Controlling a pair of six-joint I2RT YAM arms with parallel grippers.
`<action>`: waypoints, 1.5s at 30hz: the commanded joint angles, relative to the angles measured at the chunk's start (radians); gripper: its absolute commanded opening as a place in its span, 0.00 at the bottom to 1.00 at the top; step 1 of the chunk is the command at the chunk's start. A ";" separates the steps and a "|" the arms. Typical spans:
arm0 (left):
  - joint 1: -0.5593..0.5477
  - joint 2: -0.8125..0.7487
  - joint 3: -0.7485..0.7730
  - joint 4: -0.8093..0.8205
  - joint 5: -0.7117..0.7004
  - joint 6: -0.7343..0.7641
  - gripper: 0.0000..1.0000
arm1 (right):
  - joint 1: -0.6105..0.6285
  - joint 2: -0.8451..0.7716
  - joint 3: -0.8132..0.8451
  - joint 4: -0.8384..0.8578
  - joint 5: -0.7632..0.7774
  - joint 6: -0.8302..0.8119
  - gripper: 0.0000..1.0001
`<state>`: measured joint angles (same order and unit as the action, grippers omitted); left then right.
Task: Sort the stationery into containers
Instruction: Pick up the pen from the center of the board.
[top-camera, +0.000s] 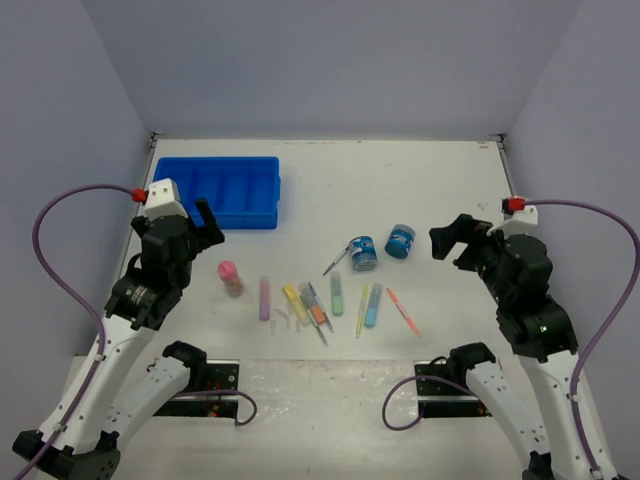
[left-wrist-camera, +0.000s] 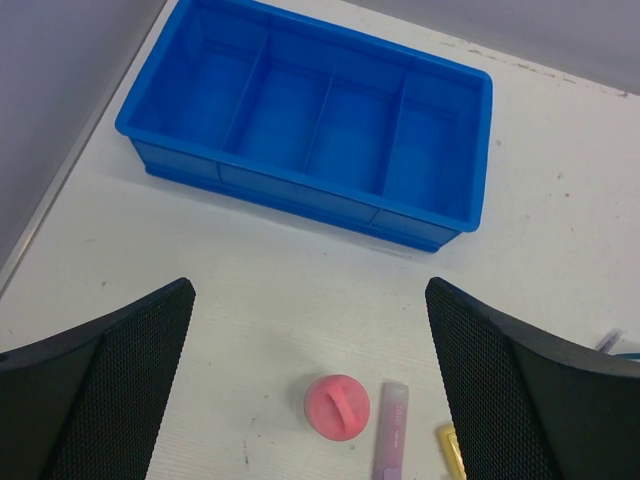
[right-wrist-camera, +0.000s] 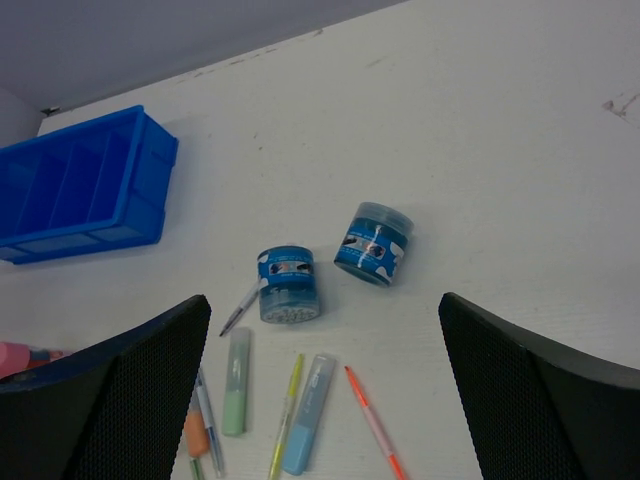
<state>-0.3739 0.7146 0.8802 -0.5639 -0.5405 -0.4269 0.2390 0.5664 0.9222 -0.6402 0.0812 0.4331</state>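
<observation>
Stationery lies in a loose row across the near middle of the white desk (top-camera: 400, 180), apart from the rectangular bright blue plastic tray (top-camera: 255, 216) at the far left.

From left to right I see a small pink-capped bottle (top-camera: 230, 277), a purple marker stick (top-camera: 265, 297), a yellow marker stick (top-camera: 293, 300) and an orange marker stick (top-camera: 316, 310) bunched with thin pens, then a green marker stick (top-camera: 337, 293), a pale blue marker stick (top-camera: 372, 305) and a thin orange pen (top-camera: 403, 311). Just beyond these sit two small round blue tubs (top-camera: 363, 253), close together, with a thin pen's tip touching the left one. The left arm's fingers (left-wrist-camera: 110, 390) hang spread wide above the bottle, near the tray's front wall. The right arm's fingers (right-wrist-camera: 540, 400) are equally wide open, off to the right of the tubs.
</observation>
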 joint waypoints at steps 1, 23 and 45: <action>0.006 -0.014 0.034 0.029 0.020 -0.009 1.00 | -0.004 -0.060 -0.023 0.094 -0.125 -0.011 0.99; -0.030 -0.063 -0.012 0.081 0.138 0.036 1.00 | 0.226 0.417 -0.052 -0.165 0.002 0.118 0.75; -0.117 -0.060 -0.012 0.098 0.201 0.074 1.00 | 0.341 0.827 -0.099 -0.130 0.055 0.213 0.53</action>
<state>-0.4758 0.6525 0.8692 -0.5140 -0.3556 -0.3882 0.5762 1.3391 0.8253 -0.8132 0.1158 0.6292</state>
